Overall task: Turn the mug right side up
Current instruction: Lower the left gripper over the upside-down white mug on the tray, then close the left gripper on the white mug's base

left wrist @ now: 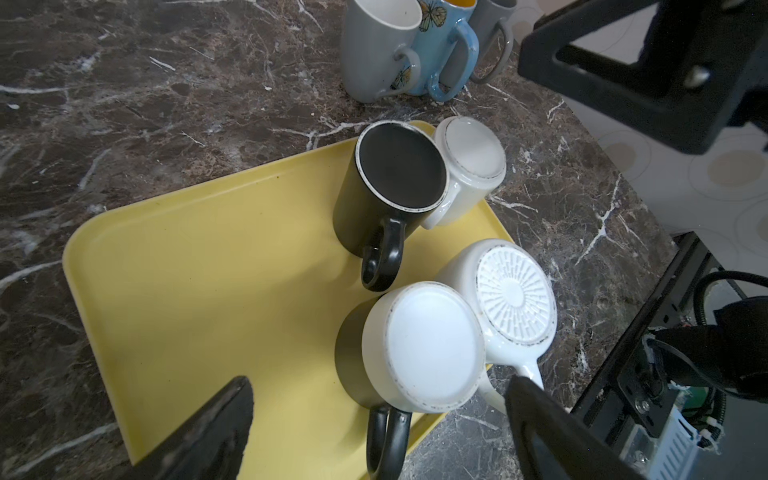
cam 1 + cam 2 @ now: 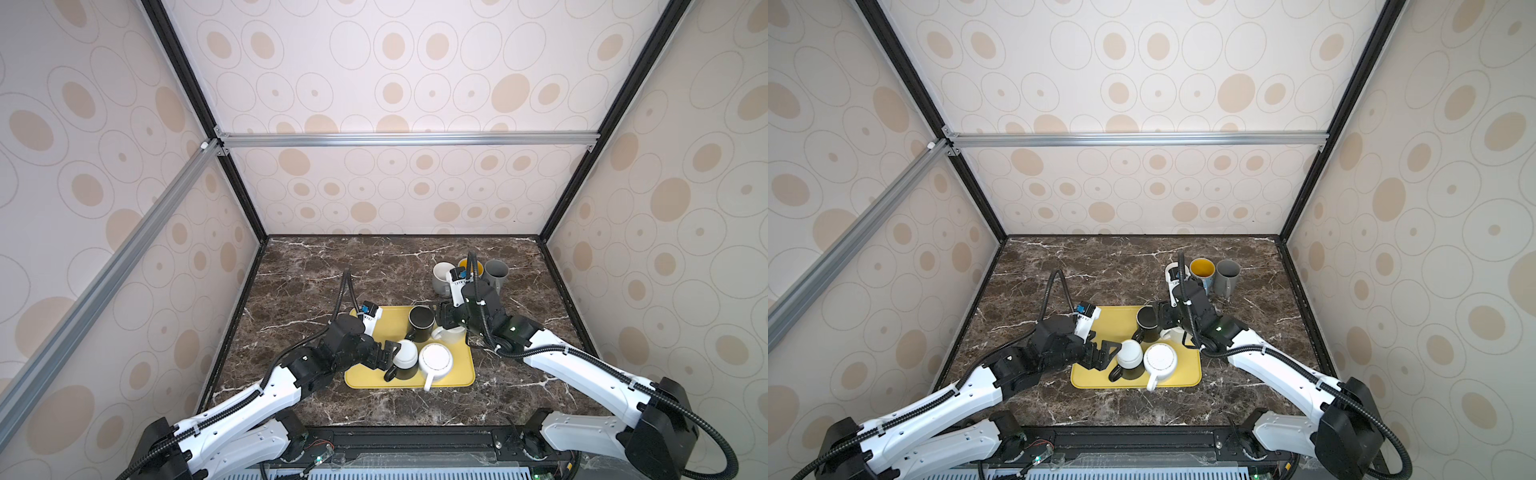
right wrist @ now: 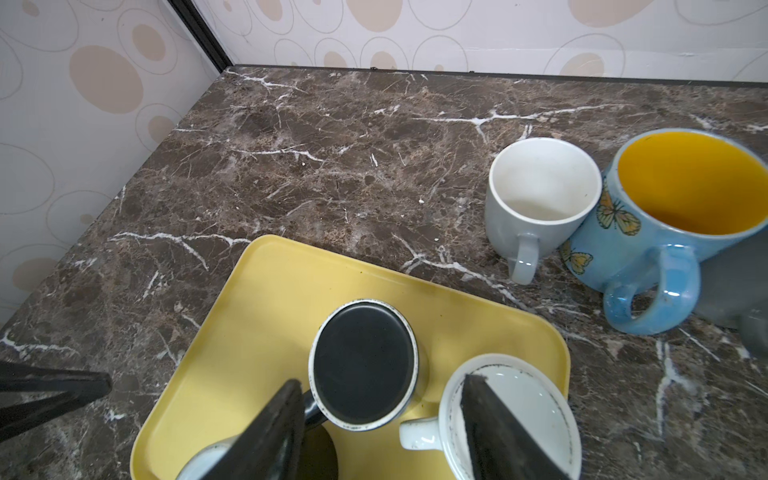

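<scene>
On the yellow tray (image 1: 199, 270), four mugs, all base-up. At the front, two-tone mug (image 2: 406, 353), black with a white base, touching ribbed mug (image 2: 435, 360) on its right. Behind them, black mug (image 2: 421, 321) just beside white mug (image 1: 473, 153), near the tray's far right corner.

Left gripper (image 2: 389, 356): released, spread wide, grasping nothing. Sits low over the tray, just beside the two-tone mug.

Right gripper (image 2: 441, 319): released, partly spread, empty. Hangs above the black mug and the white mug, with one finger (image 3: 498, 432) across the white mug's base in the wrist view.

On the table (image 3: 332, 166), back right, three upright mugs close together: pale grey mug (image 3: 540, 199), blue mug (image 3: 665, 232), dark grey mug (image 2: 496, 274).
</scene>
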Controlling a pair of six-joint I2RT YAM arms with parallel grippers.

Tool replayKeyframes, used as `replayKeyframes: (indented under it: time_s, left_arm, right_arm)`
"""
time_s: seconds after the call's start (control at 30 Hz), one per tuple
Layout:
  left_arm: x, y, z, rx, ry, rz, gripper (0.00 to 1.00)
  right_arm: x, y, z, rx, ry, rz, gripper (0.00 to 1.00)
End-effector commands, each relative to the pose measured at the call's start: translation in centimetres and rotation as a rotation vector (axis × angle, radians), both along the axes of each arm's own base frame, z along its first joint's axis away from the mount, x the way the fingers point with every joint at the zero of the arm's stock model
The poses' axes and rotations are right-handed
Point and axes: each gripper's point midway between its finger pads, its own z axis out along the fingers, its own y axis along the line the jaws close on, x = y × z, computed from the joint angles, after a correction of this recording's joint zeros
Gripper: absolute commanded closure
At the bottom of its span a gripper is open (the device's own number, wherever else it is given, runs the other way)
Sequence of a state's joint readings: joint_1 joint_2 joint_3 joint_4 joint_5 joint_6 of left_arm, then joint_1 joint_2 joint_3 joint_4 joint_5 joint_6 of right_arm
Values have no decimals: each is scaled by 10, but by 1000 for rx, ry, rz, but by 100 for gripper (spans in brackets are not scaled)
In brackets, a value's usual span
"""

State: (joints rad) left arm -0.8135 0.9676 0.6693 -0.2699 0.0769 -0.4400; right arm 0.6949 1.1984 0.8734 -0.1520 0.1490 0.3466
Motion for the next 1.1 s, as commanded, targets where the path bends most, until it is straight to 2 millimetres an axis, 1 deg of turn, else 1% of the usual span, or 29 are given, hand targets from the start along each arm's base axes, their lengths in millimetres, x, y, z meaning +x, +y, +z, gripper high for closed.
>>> replayKeyframes:
  time_s: [0.0,0.13,0.23,0.43,0.5,0.57,0.63,0.73,0.83,1.0,1.07]
  left_arm:
    - [-1,7,6,134,-22,-25,9]
    - [0,16,8,234,-43,-6,11]
    - [0,13,7,277,-45,-17,12]
    - [-5,5,-3,374,-38,-52,13]
    - [-8,0,-8,413,-34,-74,13]
    - [-11,-4,-16,465,-26,-99,16]
    - [-14,-8,-26,493,-15,-129,20]
    - [-18,-14,-37,510,9,-167,24]
    - [-20,-18,-43,509,23,-191,27]
    - [-28,-25,-51,486,61,-231,37]
    - [-32,-28,-55,468,89,-246,37]
  right_arm:
    - [-1,-11,7,-24,-38,-31,37]
    - [-2,-18,6,-20,-42,-66,37]
    - [0,-24,4,-20,-41,-106,38]
    - [-1,-24,2,-24,-47,-95,38]
    - [-1,-24,1,-27,-50,-95,38]
    - [0,-24,-1,-31,-46,-97,38]
    - [1,-24,-3,-34,-42,-102,38]
    - [1,-26,-5,-43,-39,-112,38]
    - [2,-29,-5,-43,-44,-122,38]
    - [1,-31,-5,-38,-41,-131,38]
    - [1,-30,-5,-36,-41,-129,38]
